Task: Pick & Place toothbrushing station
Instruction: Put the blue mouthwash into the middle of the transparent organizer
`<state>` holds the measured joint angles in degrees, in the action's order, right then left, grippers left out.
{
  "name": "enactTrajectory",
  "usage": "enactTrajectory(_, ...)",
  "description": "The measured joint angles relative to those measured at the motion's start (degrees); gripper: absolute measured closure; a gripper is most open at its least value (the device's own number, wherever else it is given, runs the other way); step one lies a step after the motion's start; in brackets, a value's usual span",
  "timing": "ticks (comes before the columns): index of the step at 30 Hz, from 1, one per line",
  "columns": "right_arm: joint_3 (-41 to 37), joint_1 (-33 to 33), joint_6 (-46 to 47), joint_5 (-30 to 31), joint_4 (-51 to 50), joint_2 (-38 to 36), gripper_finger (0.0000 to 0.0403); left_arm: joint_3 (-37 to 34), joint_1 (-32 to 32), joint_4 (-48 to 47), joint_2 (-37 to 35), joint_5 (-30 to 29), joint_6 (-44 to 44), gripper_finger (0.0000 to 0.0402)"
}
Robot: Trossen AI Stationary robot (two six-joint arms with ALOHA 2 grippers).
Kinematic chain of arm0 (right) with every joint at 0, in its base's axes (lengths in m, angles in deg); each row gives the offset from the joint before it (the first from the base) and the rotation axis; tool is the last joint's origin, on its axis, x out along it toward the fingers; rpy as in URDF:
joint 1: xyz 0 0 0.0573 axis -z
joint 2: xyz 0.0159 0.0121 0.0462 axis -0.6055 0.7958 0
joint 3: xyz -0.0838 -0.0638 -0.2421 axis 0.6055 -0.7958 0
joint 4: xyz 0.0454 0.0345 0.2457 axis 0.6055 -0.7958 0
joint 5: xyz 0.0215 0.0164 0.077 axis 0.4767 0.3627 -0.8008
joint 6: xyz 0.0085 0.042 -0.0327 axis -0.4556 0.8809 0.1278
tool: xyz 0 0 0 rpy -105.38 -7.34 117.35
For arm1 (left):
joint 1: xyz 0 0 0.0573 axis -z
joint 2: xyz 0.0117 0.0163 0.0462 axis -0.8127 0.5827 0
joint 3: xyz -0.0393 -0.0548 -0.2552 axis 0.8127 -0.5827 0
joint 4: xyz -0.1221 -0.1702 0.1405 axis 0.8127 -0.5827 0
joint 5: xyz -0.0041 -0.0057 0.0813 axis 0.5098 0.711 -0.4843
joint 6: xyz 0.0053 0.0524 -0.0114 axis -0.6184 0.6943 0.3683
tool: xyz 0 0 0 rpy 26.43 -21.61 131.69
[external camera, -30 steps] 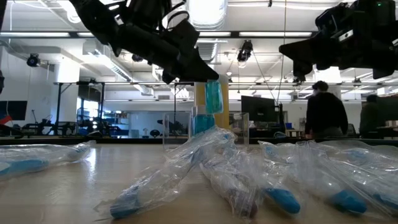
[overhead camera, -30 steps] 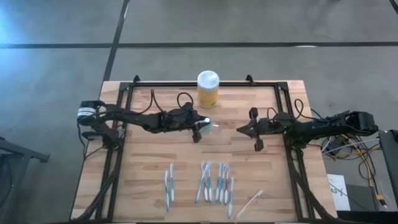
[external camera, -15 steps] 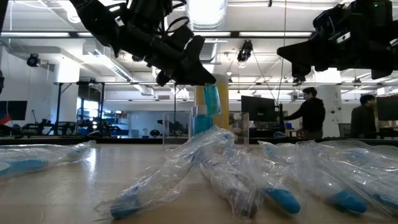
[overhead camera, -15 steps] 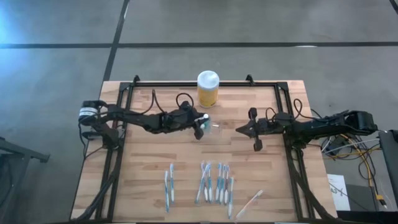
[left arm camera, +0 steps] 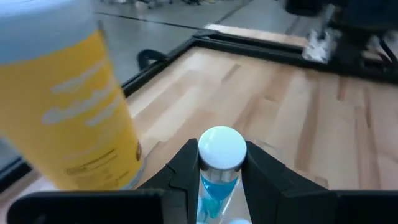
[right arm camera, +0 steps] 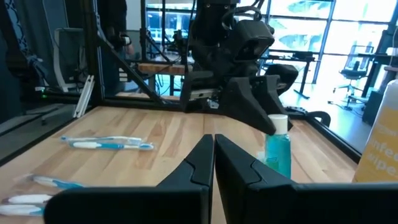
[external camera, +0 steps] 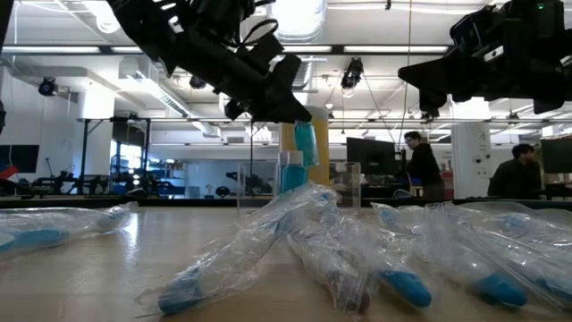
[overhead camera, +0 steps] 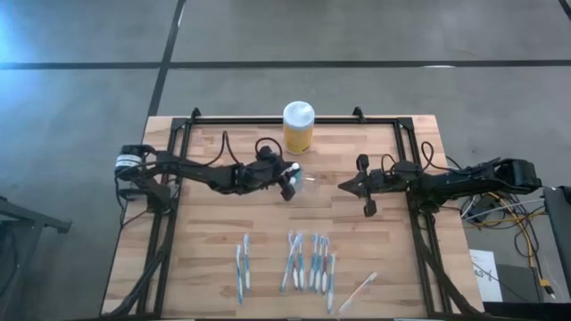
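The toothbrushing station [overhead camera: 310, 183], a low clear plastic holder [external camera: 347, 186], stands on the table's middle, near a yellow jar [overhead camera: 298, 127] with a white lid. My left gripper [overhead camera: 289, 178] hovers over the holder, shut on a small blue bottle [external camera: 306, 143] with a white cap. A second blue shape [external camera: 290, 174] shows lower, within the holder's walls. My right gripper [overhead camera: 343, 186] is shut on nothing and hangs level above the table, to the right of the holder. My left gripper pinches the blue bottle just under its white cap [left arm camera: 221, 148], one finger [left arm camera: 186, 165] on either side. The fingers come from the table's left, slanting a little downward. The bottle's blue body [right arm camera: 278, 155] hangs below the fingers, clear of the table.
Several plastic-wrapped toothbrushes [overhead camera: 308, 263] lie in a row along the near edge, two more [overhead camera: 243, 267] to their left and a pale one [overhead camera: 357, 290] to their right. A black frame [overhead camera: 268, 118] runs along the table's far edge. People stand in the room beyond.
My left gripper has swung its wrist a little while staying over the holder. The blue bottle has tipped slightly with it and still hangs clear.
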<state>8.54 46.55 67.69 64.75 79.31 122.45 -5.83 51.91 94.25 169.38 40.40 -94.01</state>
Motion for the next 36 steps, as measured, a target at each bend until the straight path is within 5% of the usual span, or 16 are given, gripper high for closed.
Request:
enactTrajectory(11,0.0,0.0,-0.6,0.0,0.0,0.0,0.0394,1.4,-0.8,-6.5,0.4,10.8,8.8,0.0310)
enactTrajectory(36,0.0,0.0,-0.6,0.0,0.0,0.1,0.0394,2.2,-3.3,-6.0,4.8,14.9,9.8,0.0310)
